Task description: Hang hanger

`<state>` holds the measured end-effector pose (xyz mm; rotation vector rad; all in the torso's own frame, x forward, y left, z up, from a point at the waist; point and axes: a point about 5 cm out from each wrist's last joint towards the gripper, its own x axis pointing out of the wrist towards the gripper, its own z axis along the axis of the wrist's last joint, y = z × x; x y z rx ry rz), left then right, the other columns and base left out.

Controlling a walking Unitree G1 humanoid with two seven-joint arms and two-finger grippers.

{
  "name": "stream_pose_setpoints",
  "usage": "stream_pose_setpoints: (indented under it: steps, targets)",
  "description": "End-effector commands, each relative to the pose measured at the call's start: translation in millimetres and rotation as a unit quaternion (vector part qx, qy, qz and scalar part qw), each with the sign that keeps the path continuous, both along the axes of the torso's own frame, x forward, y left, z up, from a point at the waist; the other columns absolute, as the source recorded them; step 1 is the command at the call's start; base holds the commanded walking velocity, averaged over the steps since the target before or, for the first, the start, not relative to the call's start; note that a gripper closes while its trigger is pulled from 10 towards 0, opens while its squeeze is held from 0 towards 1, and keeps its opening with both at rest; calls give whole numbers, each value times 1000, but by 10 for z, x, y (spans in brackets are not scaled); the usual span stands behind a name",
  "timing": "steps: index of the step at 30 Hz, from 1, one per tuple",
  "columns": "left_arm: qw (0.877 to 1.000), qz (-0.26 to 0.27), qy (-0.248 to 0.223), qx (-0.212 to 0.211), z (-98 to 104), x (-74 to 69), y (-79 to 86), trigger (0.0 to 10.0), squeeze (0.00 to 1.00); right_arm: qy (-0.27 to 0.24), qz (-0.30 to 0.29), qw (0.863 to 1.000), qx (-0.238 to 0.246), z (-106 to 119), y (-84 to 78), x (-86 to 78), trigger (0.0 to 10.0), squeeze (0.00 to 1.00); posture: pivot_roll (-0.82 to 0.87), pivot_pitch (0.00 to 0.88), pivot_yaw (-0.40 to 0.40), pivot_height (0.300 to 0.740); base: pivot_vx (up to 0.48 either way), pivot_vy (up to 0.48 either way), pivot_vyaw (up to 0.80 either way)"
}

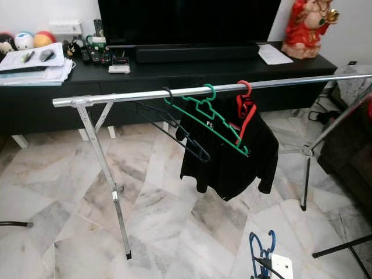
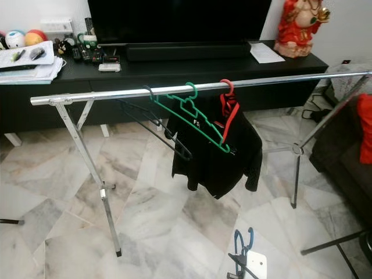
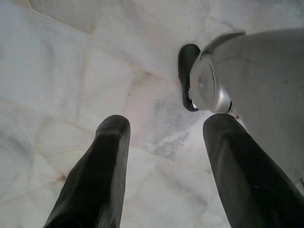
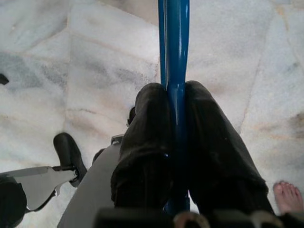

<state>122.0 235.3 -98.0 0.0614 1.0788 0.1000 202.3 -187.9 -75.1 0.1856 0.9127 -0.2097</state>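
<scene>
Blue hanger (image 4: pixel 174 57) clamped (base hidden), right gripper (image 4: pixel 175 114)

Rail access: left span free.
Drying-rack rail (image 1: pixel 128 96) bare leftward; black hanger (image 1: pixel 168 125), green hanger (image 1: pixel 212 119), red hanger (image 1: pixel 246 107) with black garment (image 1: pixel 229 154) crowd the middle.

Four hangers: a black hanger (image 1: pixel 174 125), a green hanger (image 1: pixel 209 116) and a red hanger (image 1: pixel 246 107) on one drying rack rail (image 1: pixel 128 96), plus a blue hanger (image 1: pixel 261 247). One black garment (image 1: pixel 232 157). Two grippers.
</scene>
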Motion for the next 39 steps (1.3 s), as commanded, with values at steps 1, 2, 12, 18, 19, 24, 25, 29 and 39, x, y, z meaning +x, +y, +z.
stream_pose_setpoints:
  steps: [1, 2, 12, 18, 19, 24, 25, 29, 39]
  targets:
    - [1000, 2, 17, -6, -40, -91, -40, 10000, 0, 9, 4, 1000, -3, -24, -17, -47, 10000, 0, 12, 189, -69, 740, 0, -300, 0]
    - [1000, 2, 17, -6, -40, -89, -42, 10000, 0, 9, 9, 1000, -4, -23, -13, -45, 10000, 0, 12, 189, -70, 740, 0, -409, 0]
    - [1000, 1, 11, -12, -40, 17, -169, 10000, 0, 10, 21, 1000, -8, -29, -10, -57, 10000, 0, 11, 196, -74, 740, 0, -435, 0]
    - [1000, 3, 10, -13, -33, 33, -155, 10000, 0, 11, 21, 1000, -8, -32, -8, -61, 10000, 0, 11, 196, -75, 740, 0, -444, 0]
    - [1000, 3, 10, -13, -32, 35, -152, 10000, 0, 11, 21, 1000, -7, -33, -7, -63, 10000, 0, 11, 196, -75, 740, 0, -442, 0]
    - [1000, 3, 9, -13, -30, 36, -146, 10000, 0, 12, 21, 1000, -7, -36, -3, -67, 10000, 0, 12, 196, -75, 740, 0, -442, 0]
    - [1000, 3, 9, -13, -30, 36, -145, 10000, 0, 12, 20, 1000, -7, -37, -3, -69, 10000, 0, 12, 195, -75, 740, 0, -442, 0]
    - [1000, 4, 9, -14, -30, 33, -144, 10000, 0, 13, 21, 1000, -7, -40, -2, -75, 10000, 0, 12, 195, -76, 740, 0, -442, 0]
    - [1000, 7, 13, -12, -44, -15, -143, 10000, 0, 16, 23, 1000, -9, -46, -12, -88, 10000, 0, 15, 189, -80, 740, 0, -237, 0]
